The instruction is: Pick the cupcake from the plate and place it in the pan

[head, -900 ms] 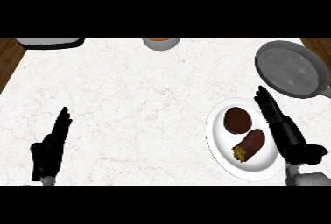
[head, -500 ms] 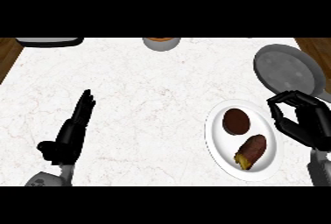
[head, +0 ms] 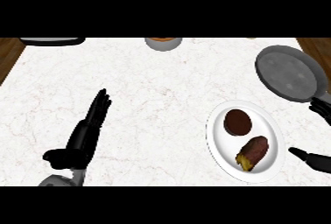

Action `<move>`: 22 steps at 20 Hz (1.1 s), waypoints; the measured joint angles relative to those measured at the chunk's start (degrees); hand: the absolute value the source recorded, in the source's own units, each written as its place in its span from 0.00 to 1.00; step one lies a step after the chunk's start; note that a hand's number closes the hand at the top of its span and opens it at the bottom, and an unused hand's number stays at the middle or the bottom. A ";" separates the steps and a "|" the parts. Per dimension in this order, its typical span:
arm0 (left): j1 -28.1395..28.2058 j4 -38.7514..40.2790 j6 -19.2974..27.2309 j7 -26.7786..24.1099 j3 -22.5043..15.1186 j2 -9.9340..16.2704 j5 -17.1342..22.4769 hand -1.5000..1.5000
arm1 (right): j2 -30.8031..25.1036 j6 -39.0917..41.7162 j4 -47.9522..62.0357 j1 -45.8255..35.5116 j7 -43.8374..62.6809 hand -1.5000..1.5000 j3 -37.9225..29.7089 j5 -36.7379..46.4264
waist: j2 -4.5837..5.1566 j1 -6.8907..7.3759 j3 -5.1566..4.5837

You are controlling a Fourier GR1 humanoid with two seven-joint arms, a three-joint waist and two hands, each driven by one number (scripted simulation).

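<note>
Cupcake (head: 237, 122): round, dark brown, smooth-topped; lies on the far half of the plate (head: 219, 144), untouched. The right hand's fingers show beyond the plate's right rim, near the countertop's right edge, apart from the cupcake and not over it.

Plate: white, glossy, oval in this view; sits toward the countertop's near right corner. Beside the cupcake, on the near half, lies an elongated reddish-brown item with a yellow patch at its near end, possibly a baked sweet potato (head: 253, 152).

Pan (head: 287, 73): round, grey, matte, with a raised rim; stands by the right edge of the countertop, just beyond the plate, nothing inside. Its dark handle runs toward the right edge.

Right hand (head: 311, 159): black; only a thumb-like tip and some fingers enter at the right edge, spread apart, holding nothing.

Left hand (head: 86, 130): black, fingers straight and together, pointing toward the far edge; holds nothing; over the near left part of the countertop, well apart from the plate.

Countertop (head: 149, 96): white marble with faint veining; wood shows past its left and right edges.

Far edge: a grey cup-like vessel (head: 163, 43) with orange contents; a dark-rimmed object (head: 53, 41) at the far left corner, mostly cut off.
</note>
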 measured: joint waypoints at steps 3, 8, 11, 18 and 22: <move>0.99 -0.69 -0.24 -0.39 -0.21 -0.59 -0.86 0.50 | -3.06 1.43 -2.67 -0.11 3.30 0.00 -0.30 1.64 | 0.00 0.21 -0.03; 0.35 0.07 -1.12 -0.50 0.16 -1.36 -1.45 0.50 | -6.76 3.16 -3.09 -5.15 10.96 0.00 3.28 6.97 | 0.10 0.70 -0.07; -0.31 0.61 -2.34 -0.32 0.96 -1.18 -0.97 0.50 | -7.79 3.99 -2.99 -9.32 17.29 0.00 7.25 10.94 | 0.20 1.18 -0.09; 0.30 -0.05 -2.83 -0.03 0.68 -1.89 -1.62 0.50 | -9.27 9.42 -1.10 -16.25 27.46 0.00 17.49 20.34 | 0.24 1.69 -0.08; -0.52 1.00 -3.31 -0.18 1.50 -2.56 -1.87 0.50 | -6.77 10.19 1.28 -19.21 31.08 0.00 23.31 26.95 | 0.23 1.40 -0.07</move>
